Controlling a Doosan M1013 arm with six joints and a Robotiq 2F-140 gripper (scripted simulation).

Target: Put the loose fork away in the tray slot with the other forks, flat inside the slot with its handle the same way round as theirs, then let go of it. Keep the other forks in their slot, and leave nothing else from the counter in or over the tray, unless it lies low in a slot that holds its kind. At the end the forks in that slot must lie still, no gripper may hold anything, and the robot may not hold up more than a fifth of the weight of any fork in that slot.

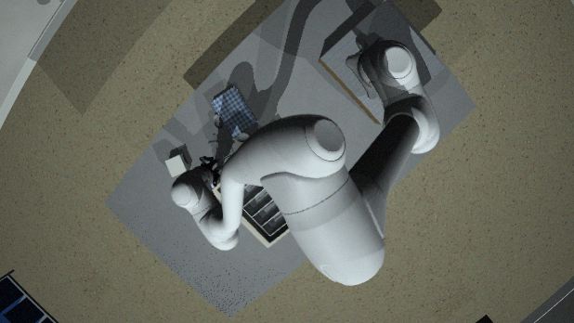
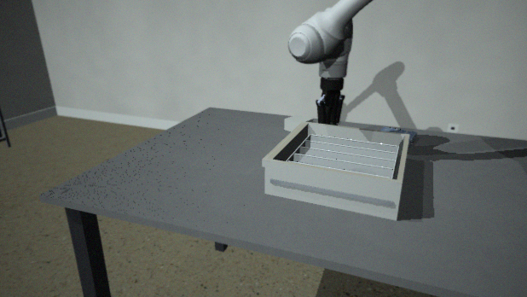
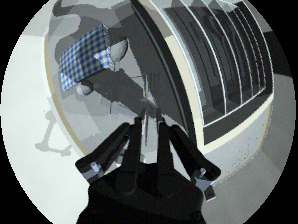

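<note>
While the tray point(image 1: 268, 244) point(image 2: 332, 192) point(image 3: 181, 70) wall stands just beside my nearly closed gripper point(image 1: 208, 163) point(image 2: 329, 123) point(image 3: 149, 122), with checked cloth point(image 1: 234, 109) point(image 2: 401, 132) point(image 3: 85, 57) nearby, I can't tell whether it grips anything.

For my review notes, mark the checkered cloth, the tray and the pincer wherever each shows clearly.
Checkered cloth point(image 1: 235, 111) point(image 3: 86, 56): top and wrist views, its patterned middle.
Tray point(image 2: 332, 189) point(image 3: 184, 80): exterior view, front wall; wrist view, rim.
Pincer point(image 2: 329, 123) point(image 3: 151, 113): exterior and wrist views, between fingertips.
</note>
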